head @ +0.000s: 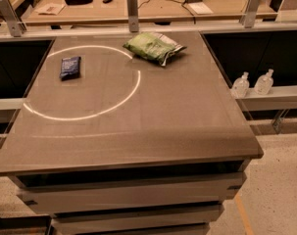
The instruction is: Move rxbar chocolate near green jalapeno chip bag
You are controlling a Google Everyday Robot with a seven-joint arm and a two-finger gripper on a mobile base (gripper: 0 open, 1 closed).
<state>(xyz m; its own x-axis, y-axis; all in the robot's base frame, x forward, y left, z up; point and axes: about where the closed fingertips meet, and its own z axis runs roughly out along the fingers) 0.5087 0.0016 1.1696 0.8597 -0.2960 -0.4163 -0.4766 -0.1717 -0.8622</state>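
**Item 1. Chocolate bar** (70, 67): flat, dark wrapper with faint pale lettering. It lies flat on the far left part of the table (187, 116). Its long axis runs near to far, with the far end leaning slightly to the right. The lettering is too small to tell which end is which. It sits inside the white ring (136, 88) marked on the tabletop, close to the ring's far left arc. Nothing touches it.

**Item 2. Green chip bag** (154, 47): puffy, light green. It lies at the far edge of the table, right of centre and well apart from the bar. Its long axis runs left to right, with the right end swung a little nearer. The white-and-dark printed end points right. Its left end lies at the far right arc of the ring.

**Item 3. Gripper**: outside the camera view. It is shut; whether it holds or touches anything cannot be told.

**Item 4. Surroundings:**
- Two clear pump bottles (240, 85) stand side by side on a low ledge to the right of the table.
- A metal post (132, 11) stands upright behind the far edge, just left of the bag.
- A wooden bench (113, 6) beyond the post carries cables and small clutter.
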